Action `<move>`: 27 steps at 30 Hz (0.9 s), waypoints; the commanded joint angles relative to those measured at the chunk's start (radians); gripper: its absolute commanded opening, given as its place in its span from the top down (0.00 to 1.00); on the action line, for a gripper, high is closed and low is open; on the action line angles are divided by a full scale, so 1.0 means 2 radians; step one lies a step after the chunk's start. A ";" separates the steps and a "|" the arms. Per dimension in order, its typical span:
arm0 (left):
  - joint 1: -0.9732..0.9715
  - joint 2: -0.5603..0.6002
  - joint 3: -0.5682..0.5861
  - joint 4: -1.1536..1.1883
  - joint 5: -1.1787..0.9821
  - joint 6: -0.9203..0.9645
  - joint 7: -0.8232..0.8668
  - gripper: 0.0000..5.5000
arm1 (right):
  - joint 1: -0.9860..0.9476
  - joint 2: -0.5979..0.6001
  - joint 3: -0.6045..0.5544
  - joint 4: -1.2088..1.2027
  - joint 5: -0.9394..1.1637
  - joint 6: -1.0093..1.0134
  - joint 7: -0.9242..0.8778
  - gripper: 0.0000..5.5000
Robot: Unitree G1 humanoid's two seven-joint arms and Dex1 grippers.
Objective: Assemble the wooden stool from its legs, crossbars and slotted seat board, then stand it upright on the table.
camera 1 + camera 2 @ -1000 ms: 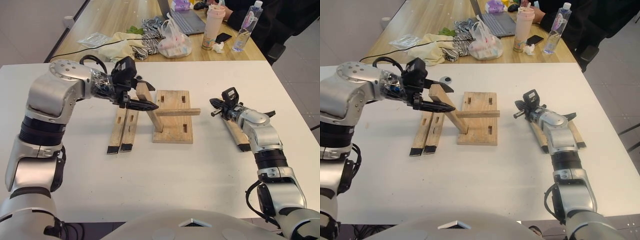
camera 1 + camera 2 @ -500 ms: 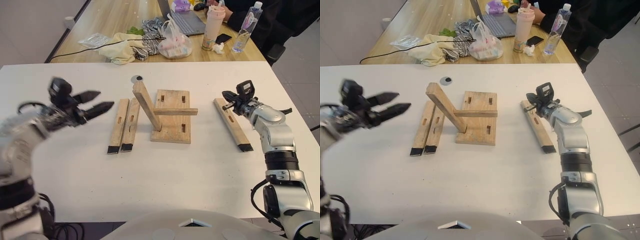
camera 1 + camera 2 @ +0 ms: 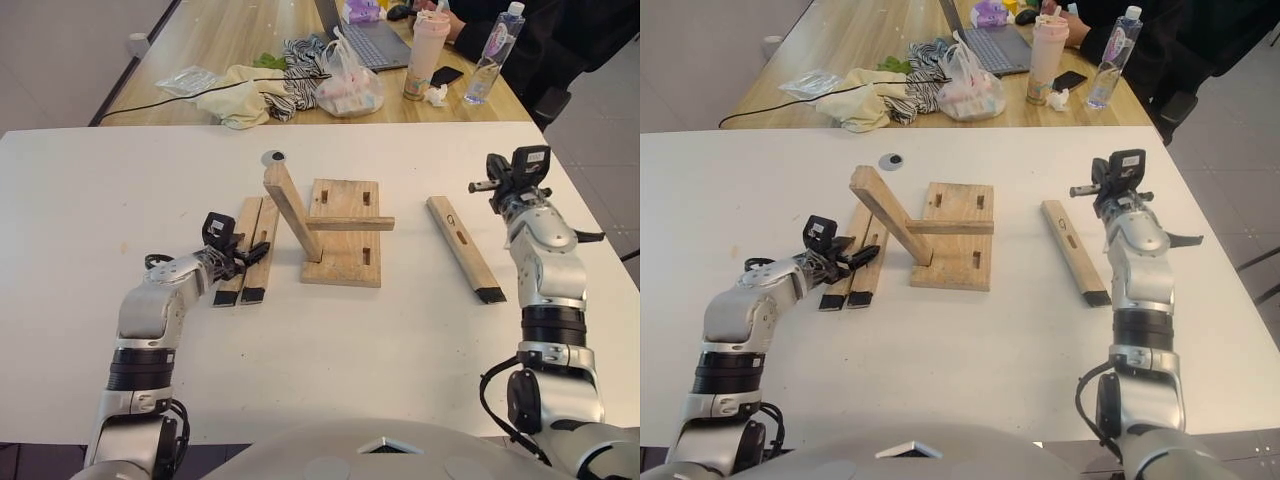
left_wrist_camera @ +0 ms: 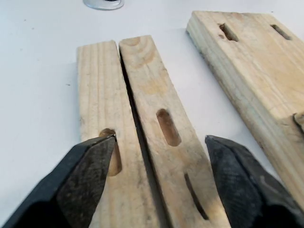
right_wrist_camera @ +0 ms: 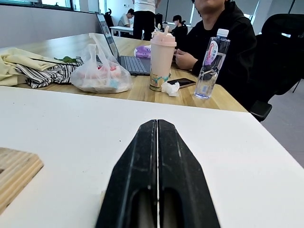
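1. My left pincer (image 3: 246, 258) is released and hangs low over the near ends of two loose legs (image 3: 255, 225). Its fingers (image 4: 80, 175) are open above the pair without touching the wood.
2. Change: a second ago this pincer was up at the top of the tilted leg (image 3: 292, 210). It has since swung out to the left and come down here.
3. My right pincer (image 5: 156, 128) is clenched on nothing, raised near the far right of the table (image 3: 350, 340). Change: it has backed off from the fourth leg (image 3: 465, 248), which now lies flat and alone to the right of the seat board (image 3: 345, 262).
4. The seat board lies flat at mid-table. The tilted leg leans in one near slot, and a crossbar (image 3: 350, 223) runs level from it over the board.
5. Reading: the first leg and crossbar stand unaided, so the joint holds for now. Three legs remain loose. Next is probably to take one of the pair, and the tilt of the fitted leg needs watching.
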 commanded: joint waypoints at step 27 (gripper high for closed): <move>-0.054 0.075 -0.132 0.055 0.077 0.097 -0.018 0.37 | -0.006 0.039 0.000 0.027 -0.001 -0.065 -0.059 1.00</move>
